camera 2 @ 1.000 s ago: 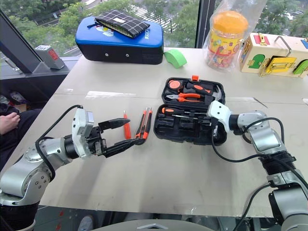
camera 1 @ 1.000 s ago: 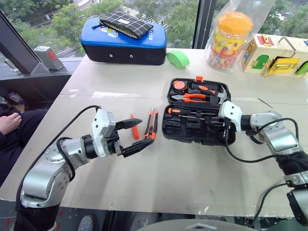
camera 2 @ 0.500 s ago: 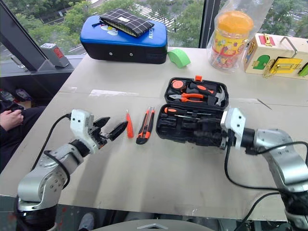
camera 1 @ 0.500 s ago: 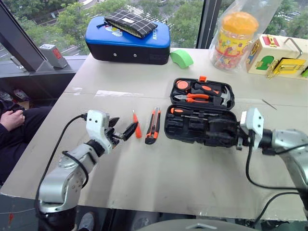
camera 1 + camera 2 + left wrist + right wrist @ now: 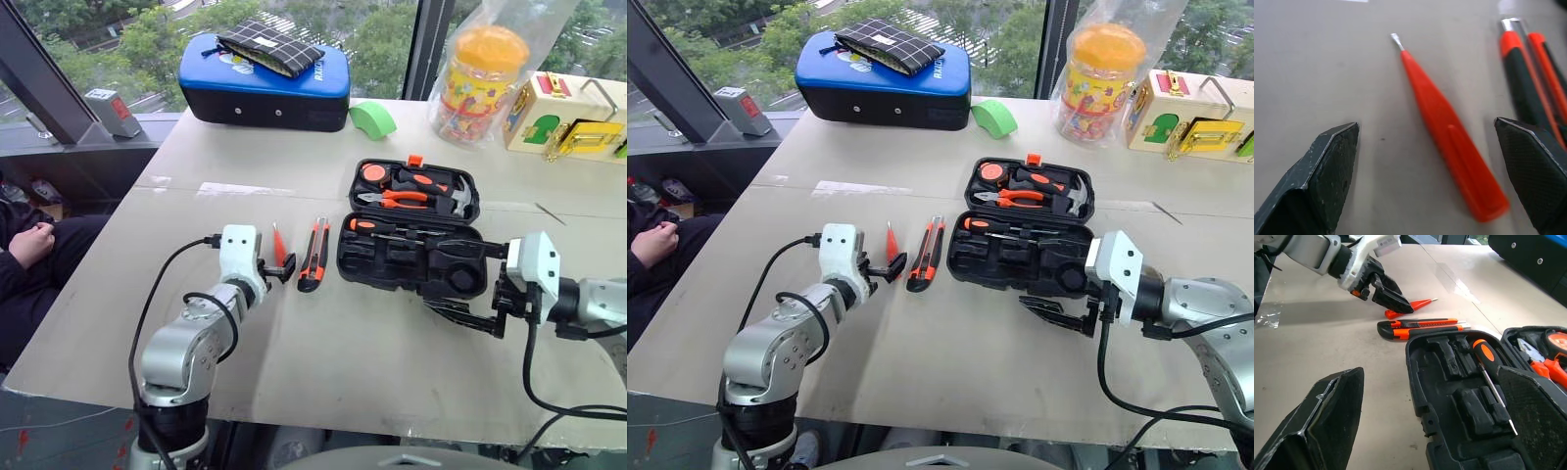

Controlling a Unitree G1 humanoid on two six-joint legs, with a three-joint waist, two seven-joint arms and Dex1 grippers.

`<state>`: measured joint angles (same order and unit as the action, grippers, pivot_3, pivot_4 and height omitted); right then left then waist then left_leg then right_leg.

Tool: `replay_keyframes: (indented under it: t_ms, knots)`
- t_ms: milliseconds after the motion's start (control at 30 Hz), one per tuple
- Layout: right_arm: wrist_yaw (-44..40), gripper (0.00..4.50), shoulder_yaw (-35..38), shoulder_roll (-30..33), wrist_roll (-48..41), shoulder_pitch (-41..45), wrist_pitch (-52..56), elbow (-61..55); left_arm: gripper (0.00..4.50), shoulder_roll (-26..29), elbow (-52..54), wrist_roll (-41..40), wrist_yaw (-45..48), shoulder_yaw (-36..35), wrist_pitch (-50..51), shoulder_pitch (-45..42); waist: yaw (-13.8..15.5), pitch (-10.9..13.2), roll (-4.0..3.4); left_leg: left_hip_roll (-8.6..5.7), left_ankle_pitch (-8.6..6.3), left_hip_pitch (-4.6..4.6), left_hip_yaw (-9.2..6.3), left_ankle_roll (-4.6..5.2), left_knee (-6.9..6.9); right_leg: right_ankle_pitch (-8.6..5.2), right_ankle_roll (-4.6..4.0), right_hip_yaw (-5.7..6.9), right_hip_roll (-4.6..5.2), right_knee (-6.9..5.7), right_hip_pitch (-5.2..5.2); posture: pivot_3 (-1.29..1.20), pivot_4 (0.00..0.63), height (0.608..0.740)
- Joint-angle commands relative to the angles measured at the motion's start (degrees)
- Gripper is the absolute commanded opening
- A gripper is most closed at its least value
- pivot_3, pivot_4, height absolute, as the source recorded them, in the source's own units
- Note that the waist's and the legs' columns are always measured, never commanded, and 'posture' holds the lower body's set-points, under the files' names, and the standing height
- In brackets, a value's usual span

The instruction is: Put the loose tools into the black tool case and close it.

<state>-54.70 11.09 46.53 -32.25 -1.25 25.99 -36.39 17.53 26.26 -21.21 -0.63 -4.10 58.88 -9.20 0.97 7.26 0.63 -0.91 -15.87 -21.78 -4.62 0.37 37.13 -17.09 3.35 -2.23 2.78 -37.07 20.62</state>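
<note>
The black tool case point(image 5: 411, 230) lies open on the table point(image 5: 323, 352), its lid laid back towards the window. One screwdriver point(image 5: 1489, 377) with an orange-black handle rests in a slot of the near half, while orange-handled pliers point(image 5: 394, 198) and a hammer point(image 5: 453, 196) sit in the far half.

Just left of the case, the orange-black utility knife point(image 5: 313, 255) lies on the table, and the thin orange pointed tool point(image 5: 1447, 129) lies just beside the knife on its left, the two close but apart.

The left gripper point(image 5: 1437, 171) is low at the table with its jaws spread wide, one finger on each side of the pointed tool's thick end. The fingers point(image 5: 1320, 181) do not seem to touch the tool, though the close view makes that hard to judge.

The right gripper point(image 5: 458, 286) hovers at the near right corner of the case, jaws wide apart and holding nothing, pointing left across the case.

A blue-topped case point(image 5: 265, 78) stands well apart at the far edge of the table
</note>
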Motion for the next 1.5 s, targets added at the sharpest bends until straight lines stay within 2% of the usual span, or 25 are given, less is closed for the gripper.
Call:
replay_keyframes:
  t_ms: [33, 233, 267, 400, 500, 567, 667, 800, 967, 1100, 1233, 1500]
  knots:
    - [-0.22, 4.50, 3.70, 1.16, -1.69, -0.83, -0.65, -2.86, 3.56, -0.31, -2.32, 1.60, 1.57, 2.64, -0.87, -0.45, -0.01, -0.01, 0.00, 0.00, 0.00, 0.00, 0.01, 0.00, 0.00, 0.00, 0.00, -0.02, 0.01, 0.01, 0.00, 0.00, 0.150, 0.740]
    - [0.58, 4.50, 5.15, 2.14, -3.09, -2.04, 0.41, -4.67, 0.64, -0.15, -3.33, 3.30, 3.85, 3.23, -2.84, 0.09, 0.01, -0.05, -0.05, -0.01, 0.00, 0.02, 0.02, 0.00, 0.03, 0.00, 0.00, -0.03, 0.07, -0.01, -0.03, 0.00, 0.150, 0.740]
    - [0.90, 4.50, 5.25, 2.18, -3.30, -2.13, 0.60, -4.95, 0.33, 0.27, -3.20, 3.56, 4.44, 3.20, -3.48, 0.32, 0.01, -0.05, -0.05, -0.01, 0.00, 0.01, 0.01, 0.00, 0.04, 0.00, 0.00, -0.02, 0.07, -0.01, -0.03, 0.00, 0.150, 0.740]
    - [1.90, 4.50, 5.44, 1.86, -3.50, -2.52, 0.84, -5.26, 0.34, 3.54, -3.26, 4.96, 8.24, 2.00, -8.95, 1.00, -0.05, -0.05, -0.05, -0.01, 0.00, 0.01, 0.00, 0.00, 0.03, 0.00, 0.00, -0.01, 0.08, 0.00, -0.02, 0.00, 0.150, 0.740]
    - [2.93, 4.50, 5.19, 1.26, -3.48, -3.30, 0.74, -5.77, 0.34, 6.20, -4.42, 2.72, 15.33, -0.67, -16.14, -0.87, -0.10, -0.03, -0.03, 0.03, 0.01, 0.01, -0.01, -0.01, 0.01, 0.00, -0.01, 0.00, 0.06, 0.00, 0.00, 0.00, 0.150, 0.740]
    - [3.95, 4.50, 6.12, 0.73, -4.14, -4.49, 1.07, -6.49, 0.34, 9.41, -5.29, 0.52, 25.30, 0.66, -21.90, -3.83, -0.01, 0.02, 0.04, 0.03, 0.01, -0.02, -0.01, -0.01, 0.01, 0.00, -0.01, 0.02, 0.08, 0.00, 0.00, 0.00, 0.150, 0.740]
    - [4.59, 4.50, 9.43, 0.68, -5.32, -8.34, 1.60, -8.70, 0.34, 16.97, -8.49, -0.29, 45.30, 7.30, -30.72, -9.11, 0.29, 0.04, 0.01, 0.02, 0.11, -0.13, -0.11, -0.19, 0.03, -0.01, -0.03, 0.20, 0.10, 0.12, 0.01, 0.00, 0.150, 0.740]
    - [3.69, 4.50, 15.38, 0.79, -5.12, -15.48, 1.28, -11.50, 0.34, 20.72, -21.61, 3.51, 62.27, 15.76, -38.78, -19.94, -0.10, 0.01, -0.11, -0.10, 0.13, -0.11, 0.03, -0.20, -0.04, -0.02, -0.02, 0.32, -0.02, 0.26, -0.05, 0.00, 0.150, 0.740]
    - [3.05, 4.50, 24.30, -0.67, -6.09, -22.79, 1.12, -12.95, 0.34, 14.95, -44.55, 13.15, 72.05, 25.83, -50.72, -36.31, -0.20, 0.12, -0.02, -0.12, 0.00, -0.12, -0.01, 0.06, 0.04, -0.02, 0.00, 0.38, -0.19, 0.14, -0.03, 0.00, 0.150, 0.740]
    - [3.53, 4.50, 28.06, -1.83, -6.31, -25.88, 0.93, -14.08, 0.34, 9.67, -58.44, 18.86, 75.29, 29.74, -58.86, -44.48, -0.34, 0.14, 0.05, -0.34, 0.00, -0.14, -0.03, 0.08, 0.14, -0.02, 0.03, 0.42, -0.23, 0.10, -0.06, 0.00, 0.150, 0.740]
    - [2.81, 4.50, 29.84, -2.62, -5.58, -28.55, -0.14, -14.10, 0.34, 5.16, -64.94, 23.18, 77.19, 32.29, -60.42, -50.59, -0.48, 0.20, 0.13, -0.32, 0.00, -0.18, -0.07, 0.09, 0.14, -0.03, 0.05, 0.40, -0.29, 0.06, -0.01, 0.00, 0.150, 0.740]
    - [3.65, 4.50, 31.61, -4.11, -5.30, -31.60, -1.30, -15.27, 0.34, 2.83, -74.00, 27.96, 77.33, 32.25, -62.93, -55.53, -0.56, 0.20, 0.15, -0.29, 0.00, -0.13, -0.08, 0.10, 0.17, -0.04, 0.07, 0.38, -0.33, -0.02, -0.02, 0.00, 0.150, 0.740]
